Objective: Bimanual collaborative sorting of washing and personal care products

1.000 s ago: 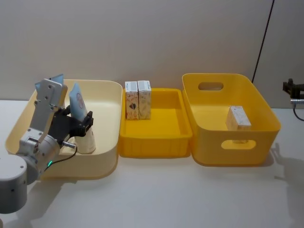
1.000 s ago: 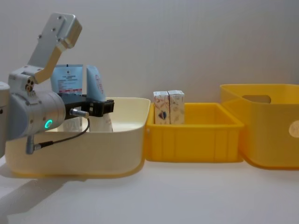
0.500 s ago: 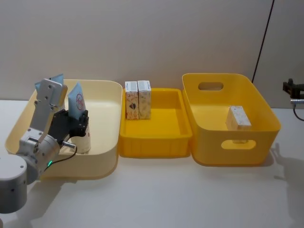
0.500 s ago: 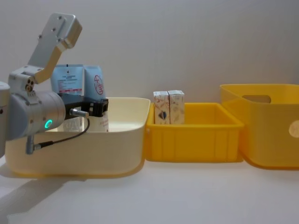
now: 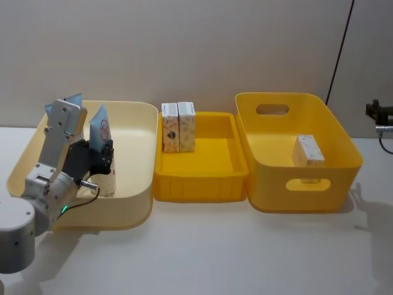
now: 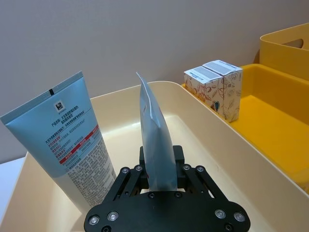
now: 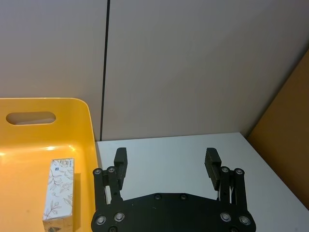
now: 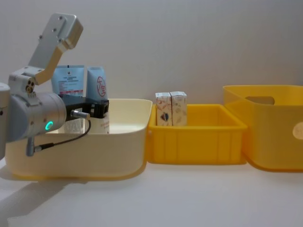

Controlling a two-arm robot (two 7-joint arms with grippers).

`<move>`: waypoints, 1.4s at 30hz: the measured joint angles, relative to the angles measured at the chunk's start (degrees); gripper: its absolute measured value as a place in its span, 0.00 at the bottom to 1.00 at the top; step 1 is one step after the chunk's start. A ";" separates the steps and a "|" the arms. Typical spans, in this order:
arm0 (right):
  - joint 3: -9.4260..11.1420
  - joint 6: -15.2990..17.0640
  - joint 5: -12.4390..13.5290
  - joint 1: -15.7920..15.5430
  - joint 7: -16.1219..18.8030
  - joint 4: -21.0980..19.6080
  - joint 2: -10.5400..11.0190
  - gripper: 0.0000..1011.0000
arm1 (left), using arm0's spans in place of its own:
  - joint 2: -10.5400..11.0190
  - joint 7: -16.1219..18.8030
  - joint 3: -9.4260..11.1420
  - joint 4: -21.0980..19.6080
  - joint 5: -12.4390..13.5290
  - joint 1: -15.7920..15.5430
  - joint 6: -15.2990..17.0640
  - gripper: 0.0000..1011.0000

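A red band is shown on 1 pale blue tube point(image 6: 63, 140), a red mark on the other tube point(image 8: 97, 84), and floral print on 3 white cartons point(image 5: 186, 128), with a cream bin point(image 5: 142, 178), a yellow tray point(image 5: 199, 187) and a yellow bin point(image 5: 270, 203).

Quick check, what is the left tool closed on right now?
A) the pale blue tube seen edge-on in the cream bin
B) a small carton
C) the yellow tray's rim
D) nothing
A: the left tool pinches the pale blue tube inside the cream bin, next to the red-banded tube; two cartons stand side by side in the yellow tray. The right tool sits open off to the right.
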 joint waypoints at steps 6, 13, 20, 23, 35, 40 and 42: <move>0.00 0.00 0.00 0.00 0.00 0.00 0.00 0.99 | 0.00 0.00 0.00 0.00 0.00 0.00 0.00 0.27; 0.00 0.00 0.00 0.00 0.00 0.00 0.00 0.99 | 0.00 0.00 0.00 -0.01 0.00 0.00 0.00 0.27; 0.00 0.00 0.00 0.00 0.00 0.00 0.00 0.99 | 0.00 0.00 0.00 0.00 0.00 0.00 0.00 0.27; 0.00 0.00 0.00 0.00 0.00 0.00 0.00 0.99 | 0.00 0.00 0.00 0.00 0.00 0.00 0.00 0.27; 0.00 0.00 0.00 0.00 0.00 0.00 0.00 0.99 | -0.90 -1.13 -0.60 1.00 -0.76 -0.66 -1.45 0.27; 0.00 0.00 0.00 0.00 0.00 0.00 0.00 0.99 | -2.02 -1.78 -1.13 1.39 -1.63 -1.08 -3.62 0.27; 0.00 0.00 0.00 0.00 0.00 0.00 0.00 0.99 | -2.56 -2.02 -1.37 1.41 -1.99 -1.27 -4.67 0.27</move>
